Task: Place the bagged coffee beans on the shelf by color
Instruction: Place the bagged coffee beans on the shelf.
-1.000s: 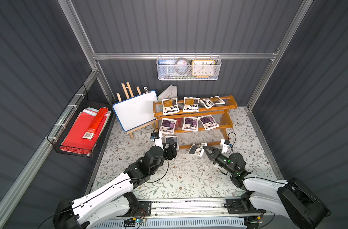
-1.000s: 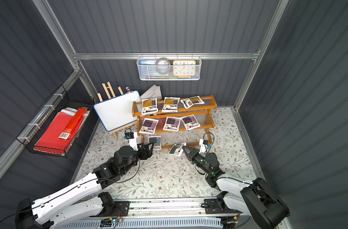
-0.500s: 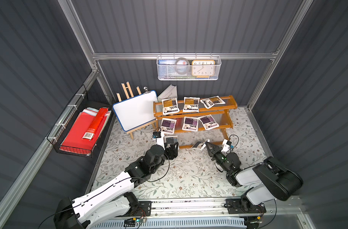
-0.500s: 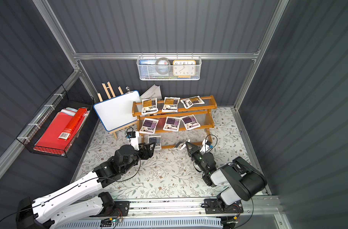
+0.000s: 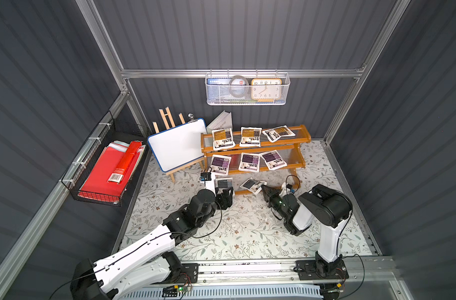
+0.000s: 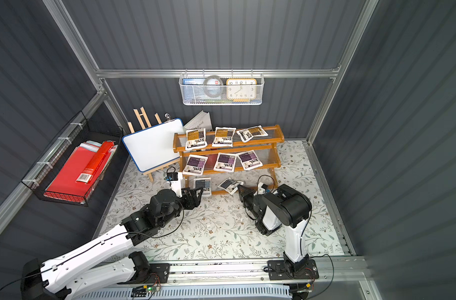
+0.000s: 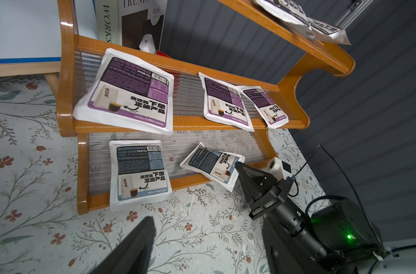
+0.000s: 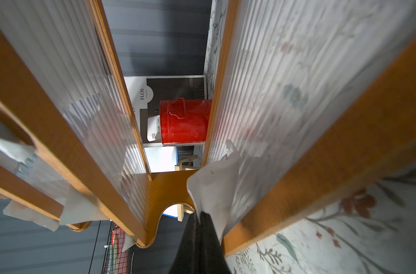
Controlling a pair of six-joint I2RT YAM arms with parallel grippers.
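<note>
1. The right gripper (image 7: pixel 236 165) is clamped on a tilted grey-blue coffee pouch (image 7: pixel 210 163) on the shelf's (image 7: pixel 67 95) lowest tier, frame centre.
2. The left gripper (image 5: pixel 227 192) hovers, jaws apart, mid-frame in a top view.

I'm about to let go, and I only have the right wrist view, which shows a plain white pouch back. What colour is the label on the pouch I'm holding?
Observer: Grey-blue. The left wrist view shows the held pouch label side up, pinched at one corner by the right hand.
Operator: Is it over the right tier?
Observer: It looks so. It slants over the bottom tier, where another grey-blue pouch lies flat.
Operator: Is the left hand in my way?
Observer: No. In a top view the left hand is open and empty, just short of that other pouch and not touching it.
</note>
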